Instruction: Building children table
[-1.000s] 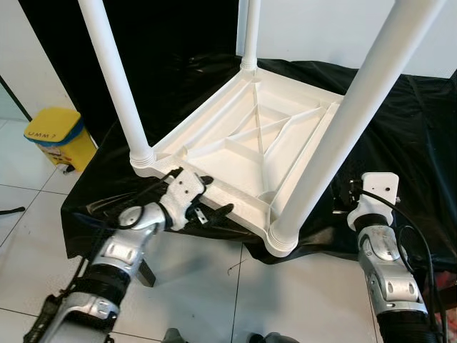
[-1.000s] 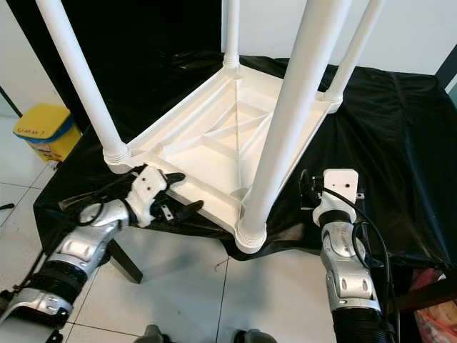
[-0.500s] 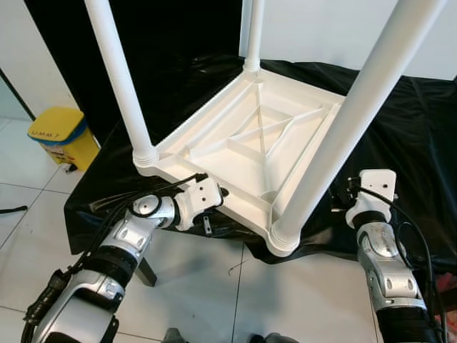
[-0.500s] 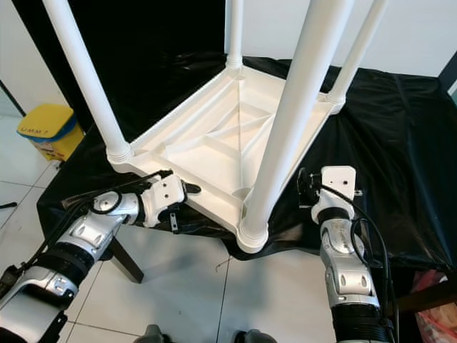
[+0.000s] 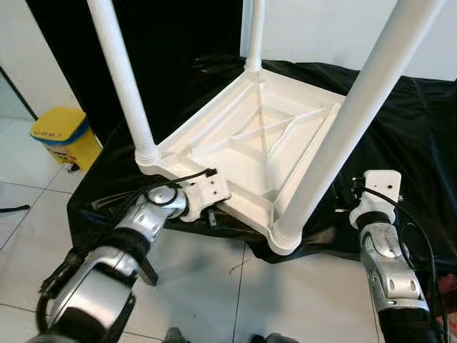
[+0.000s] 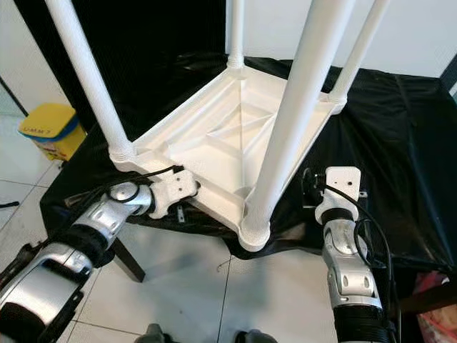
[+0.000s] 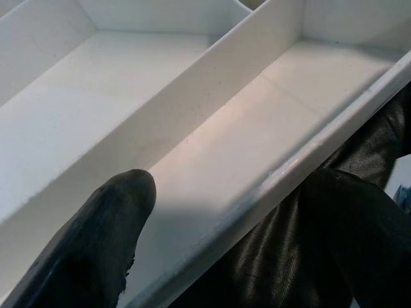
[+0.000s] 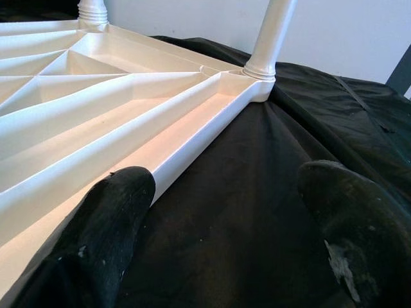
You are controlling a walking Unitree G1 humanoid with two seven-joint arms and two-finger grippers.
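Left end effector (image 5: 208,204): we have it at the near-left edge of the upturned children table (image 5: 250,143), one black finger (image 7: 96,237) lying inside the rim channel on the white plastic. Its partner finger is outside the rim, but we cannot tell whether it is clamped on the rim or merely resting there.

Right end effector (image 8: 225,218): spread wide, its two fingers well apart, hovering over the black cloth (image 5: 421,136) just beside the table's near-right edge, touching nothing we can see.

Table: it lies top-down on the cloth-covered worktop (image 6: 400,179), ribbed underside up, with four white legs seated in the corner sockets: the near leg (image 5: 343,136), the left leg (image 5: 125,86), the far leg (image 6: 234,32) and the right leg (image 6: 357,50).

Step in hand: we judge the legs are fitted and the table now needs gripping by both edges for turning or shifting.

How to do it well: we should seat the left finger deep against the rim wall, bring the right fingers in to straddle the opposite rim, and close both before lifting.

Watch for: the slippery cloth dragging with the table, and the near corner already overhanging the worktop edge above the tiled floor (image 5: 28,236).

Bystander: a yellow bin (image 5: 63,136) stands far left, well apart.
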